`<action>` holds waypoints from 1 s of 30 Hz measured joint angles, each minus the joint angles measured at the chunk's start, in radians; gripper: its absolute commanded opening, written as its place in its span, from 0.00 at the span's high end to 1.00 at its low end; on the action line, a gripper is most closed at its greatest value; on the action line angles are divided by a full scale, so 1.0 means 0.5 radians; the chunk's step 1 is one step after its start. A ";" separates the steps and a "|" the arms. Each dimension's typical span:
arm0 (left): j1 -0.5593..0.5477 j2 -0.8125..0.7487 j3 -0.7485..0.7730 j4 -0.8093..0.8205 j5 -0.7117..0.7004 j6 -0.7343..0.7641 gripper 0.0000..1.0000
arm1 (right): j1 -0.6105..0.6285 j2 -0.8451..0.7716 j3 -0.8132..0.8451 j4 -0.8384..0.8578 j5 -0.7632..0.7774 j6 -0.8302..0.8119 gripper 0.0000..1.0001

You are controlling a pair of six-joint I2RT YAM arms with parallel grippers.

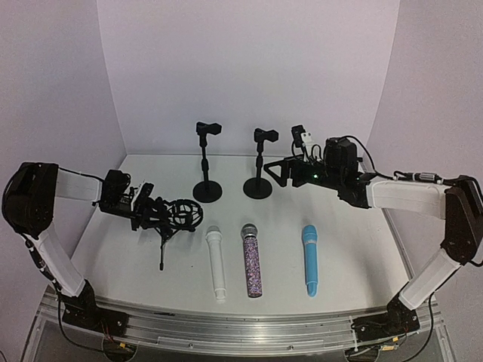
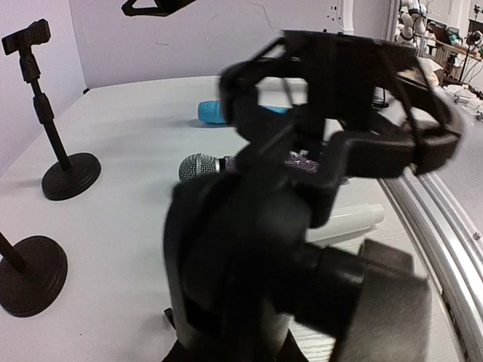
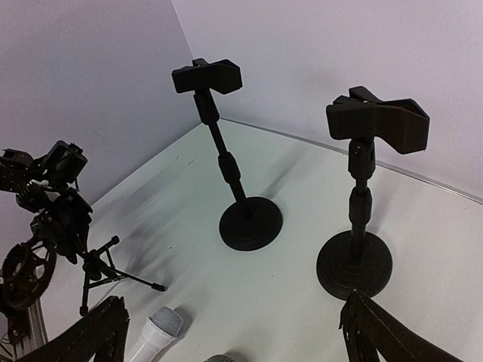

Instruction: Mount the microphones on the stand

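Three microphones lie side by side at the table's front: white (image 1: 216, 264), purple-glitter with a silver mesh head (image 1: 251, 260), light blue (image 1: 309, 259). My left gripper (image 1: 142, 205) is shut on the black tripod stand (image 1: 167, 220), which is tilted with its shock-mount ring (image 1: 183, 213) pointing right, just left of the white microphone. In the left wrist view the stand (image 2: 302, 188) fills the frame and hides my fingers. My right gripper (image 1: 281, 172) is open and empty, just right of the right clip stand (image 1: 258, 162). A second clip stand (image 1: 207, 162) stands to its left.
Both clip stands have round black bases, which show in the right wrist view (image 3: 250, 222) (image 3: 355, 264) with the white microphone's head (image 3: 162, 323) below them. White walls close the back and sides. A metal rail (image 1: 226, 332) runs along the near edge.
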 measured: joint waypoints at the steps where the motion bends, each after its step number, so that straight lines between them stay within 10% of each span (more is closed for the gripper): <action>1: 0.001 0.004 0.022 -0.080 0.011 0.033 1.00 | 0.001 0.000 0.000 0.000 0.003 -0.005 0.04; 17: -0.069 0.037 0.094 -0.360 0.081 -0.036 0.99 | 0.004 0.030 0.093 -0.017 0.005 -0.092 0.03; 30: -0.075 0.063 0.118 -0.221 0.068 -0.064 0.50 | 0.004 0.030 0.094 -0.064 0.012 -0.145 0.03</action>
